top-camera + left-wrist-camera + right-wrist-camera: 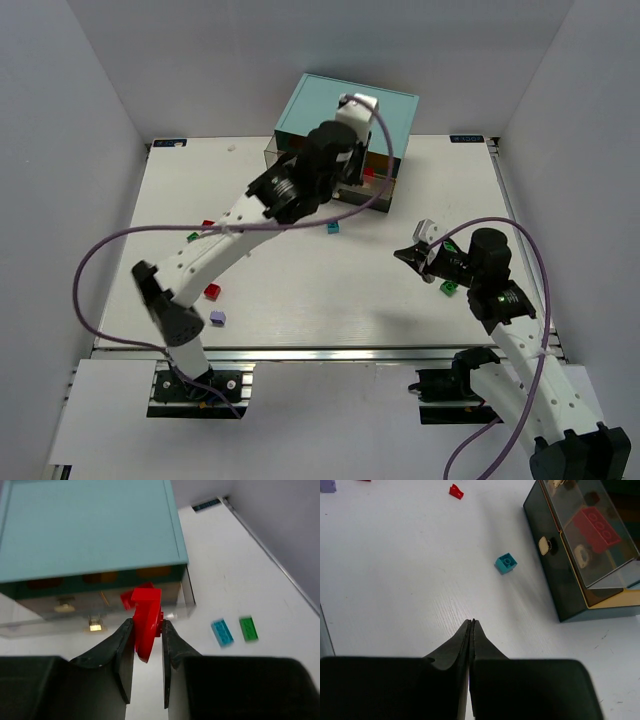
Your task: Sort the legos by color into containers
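Nearest the arms' bases, a lavender brick [218, 318] and a loose red brick [212, 291] lie on the table [300, 300], apart from each other and with bare surface all round them.

A little farther out on the right, the right gripper [471, 625] hangs over bare table with its fingers pressed together on nothing. A green brick [449, 288] lies near it, and a teal brick [506, 563] sits beyond, short of the dark drawer front.

At the back, the left gripper [147, 630] is clamped on a red brick [147, 607], pinching its flat sides, with most of the piece standing proud of the fingertips. It hovers at the pulled-out drawer [182, 600] of the cabinet [90, 525]. A second red brick [595, 525] lies inside (plain through the clear wall from the right wrist).

These bricks look hard, light and smooth. I'd judge they won't crush, but one can swivel or slide in a shallow pinch. Two opposite flat sides, taken low, seem the safest hold.

The drawer is narrow, with thin clear walls and the cabinet body close behind, so there is little margin for the release. The loose bricks lie in the open, with room for a finger on either side.
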`<state>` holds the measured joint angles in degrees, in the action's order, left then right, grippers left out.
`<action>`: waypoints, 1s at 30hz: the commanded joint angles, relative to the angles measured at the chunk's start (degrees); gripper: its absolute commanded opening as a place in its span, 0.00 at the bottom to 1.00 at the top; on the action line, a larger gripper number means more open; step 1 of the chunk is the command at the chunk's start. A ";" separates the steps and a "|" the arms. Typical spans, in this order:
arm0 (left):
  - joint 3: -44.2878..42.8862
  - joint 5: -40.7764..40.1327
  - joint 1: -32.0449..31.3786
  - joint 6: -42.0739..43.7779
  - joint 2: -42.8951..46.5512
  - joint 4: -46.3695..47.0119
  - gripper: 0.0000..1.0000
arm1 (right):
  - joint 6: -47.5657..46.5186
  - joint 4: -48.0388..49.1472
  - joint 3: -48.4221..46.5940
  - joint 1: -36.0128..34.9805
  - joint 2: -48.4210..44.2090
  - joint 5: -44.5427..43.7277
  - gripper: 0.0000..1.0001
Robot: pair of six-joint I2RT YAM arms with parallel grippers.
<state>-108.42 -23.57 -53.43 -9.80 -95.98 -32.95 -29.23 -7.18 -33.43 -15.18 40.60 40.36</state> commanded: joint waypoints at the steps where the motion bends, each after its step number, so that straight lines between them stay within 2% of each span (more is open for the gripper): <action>1: -13.06 -3.93 3.58 4.97 -11.46 -7.04 0.00 | 1.02 3.22 0.73 0.85 -0.44 -0.72 0.00; 5: -20.77 -8.50 6.31 7.16 -17.74 -3.80 0.00 | 1.11 3.22 1.00 1.21 0.88 -0.72 0.00; 8: -19.64 -9.47 8.07 8.04 -19.15 1.82 0.00 | 0.32 2.70 0.82 1.21 2.29 -0.98 0.00; 11: -18.23 -7.90 9.48 7.69 -19.33 3.68 0.00 | -0.21 2.43 1.00 1.29 3.08 -1.07 0.00; 18: -17.35 -5.70 11.15 6.46 -20.56 2.19 0.00 | -1.35 1.91 1.00 1.29 3.87 -2.39 0.00; 20: -16.65 -5.52 11.68 6.29 -20.73 1.84 0.07 | -1.53 1.91 1.00 1.12 3.87 -2.56 0.00; 23: -16.73 -4.64 12.74 5.94 -21.79 1.22 0.10 | -1.70 1.82 1.09 1.21 3.79 -2.74 0.00; 26: -16.91 -4.03 13.26 5.41 -22.40 0.78 0.23 | -2.14 2.08 1.26 1.38 3.61 -3.53 0.00; 30: -16.82 -3.67 13.88 4.62 -22.67 0.61 0.53 | -2.58 2.17 1.44 1.38 3.26 -3.80 0.00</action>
<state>-125.29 -28.08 -40.05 -4.03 -119.70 -32.32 -30.70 -6.26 -32.75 -14.04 44.58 37.23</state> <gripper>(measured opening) 0.489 0.014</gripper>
